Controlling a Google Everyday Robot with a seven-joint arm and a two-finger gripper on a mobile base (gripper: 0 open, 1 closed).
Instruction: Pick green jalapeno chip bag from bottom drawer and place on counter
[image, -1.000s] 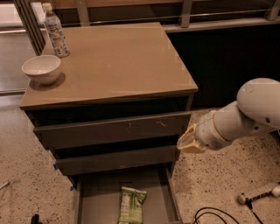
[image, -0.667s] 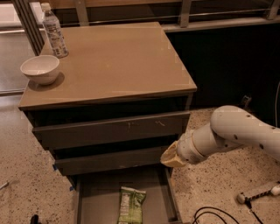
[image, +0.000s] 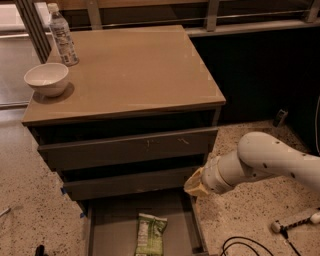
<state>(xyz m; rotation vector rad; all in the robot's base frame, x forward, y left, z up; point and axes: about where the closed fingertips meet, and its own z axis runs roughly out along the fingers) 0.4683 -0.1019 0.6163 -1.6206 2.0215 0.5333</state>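
Note:
The green jalapeno chip bag (image: 150, 234) lies flat in the open bottom drawer (image: 112, 225), near its middle front, white label panel up. The counter (image: 135, 70) is the tan top of the cabinet above. My white arm comes in from the right, and my gripper (image: 194, 185), with a tan end, hangs over the drawer's right back corner, just below the middle drawer front. It is above and to the right of the bag and apart from it.
A white bowl (image: 46, 78) and a water bottle (image: 62, 36) stand on the counter's left side. The two upper drawers are slightly ajar. A power strip (image: 296, 220) and a black cable (image: 240, 245) lie on the speckled floor at right.
My arm has swung down and to the left, bringing the gripper from beside the cabinet's right edge to over the drawer's right back corner. The bag has not moved.

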